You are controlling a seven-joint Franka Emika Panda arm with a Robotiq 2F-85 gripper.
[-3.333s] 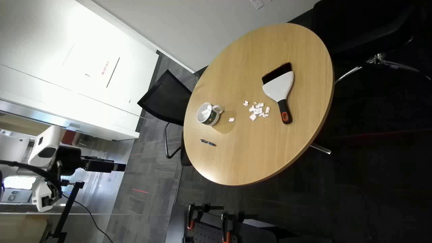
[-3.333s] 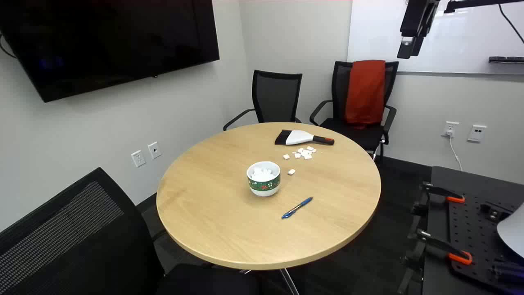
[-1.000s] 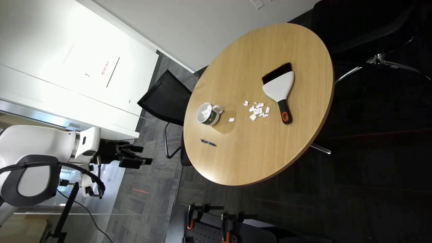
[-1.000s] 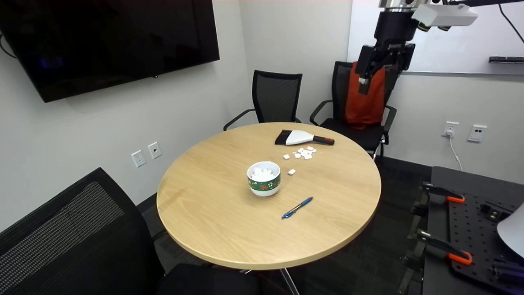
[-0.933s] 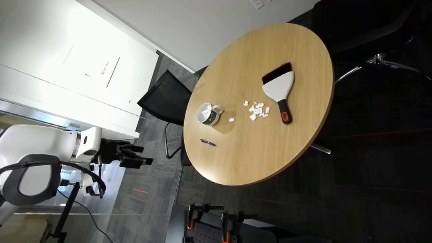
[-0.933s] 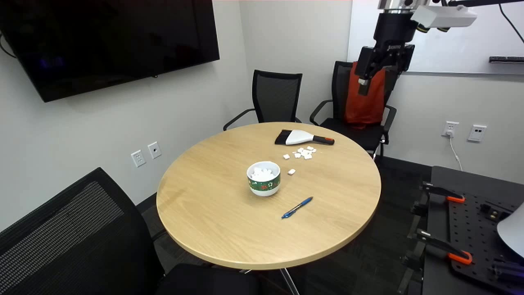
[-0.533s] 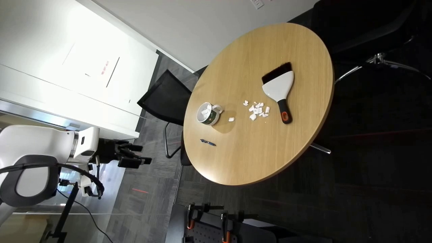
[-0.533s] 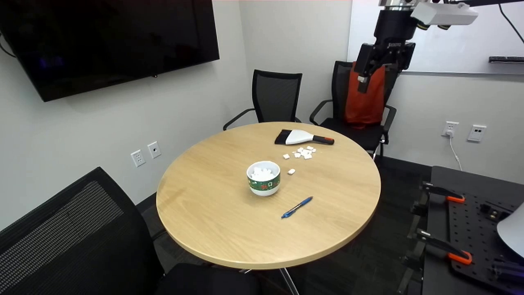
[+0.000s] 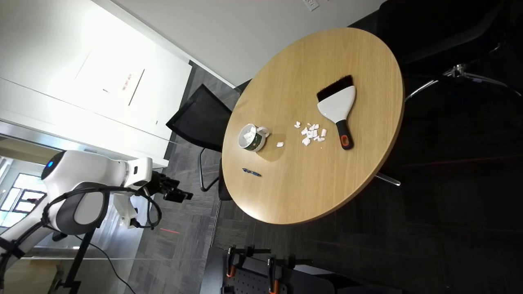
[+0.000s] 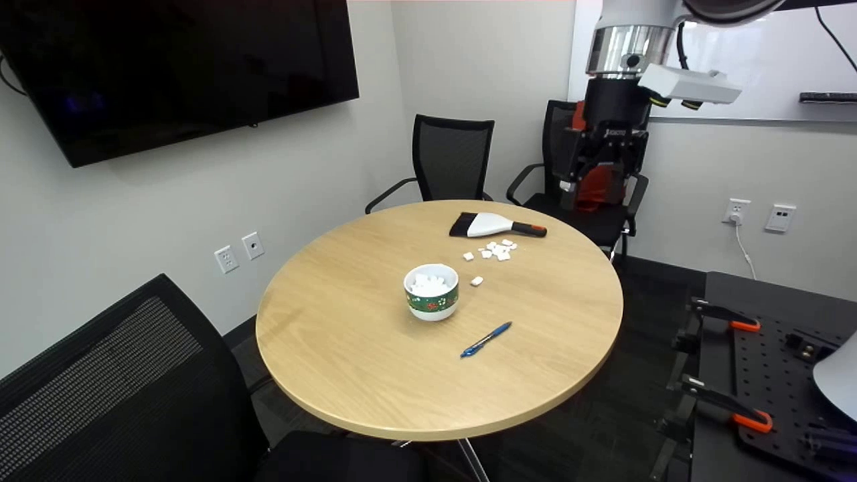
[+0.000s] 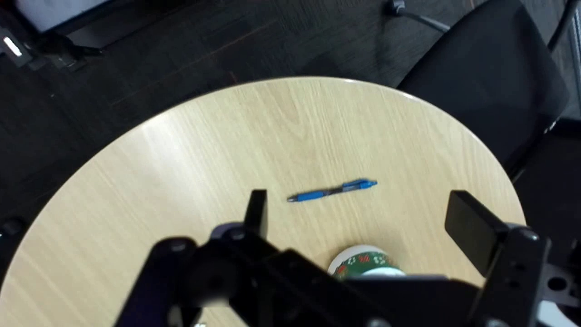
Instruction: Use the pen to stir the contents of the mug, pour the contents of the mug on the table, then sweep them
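The round table (image 10: 348,375) carries all the objects for the job. Higher up, the gripper (image 11: 357,211) hangs spread wide, holding nothing, presumably readied for a first grasp. The brush (image 9: 338,107) lies toward one edge of the table, probably parked there for the closing sweep. The mug (image 10: 432,302) stands upright farther in, likely placed for stirring. Between the mug and the opposite edge the pen (image 11: 332,191) lies flat, easy to pick up. White pieces (image 10: 430,286) sit in the mug; loose pieces (image 9: 314,133) lie between mug and brush. The gripper's lettering (image 10: 616,132) is too small to read; the mug's green band (image 11: 373,260) bears only motifs.
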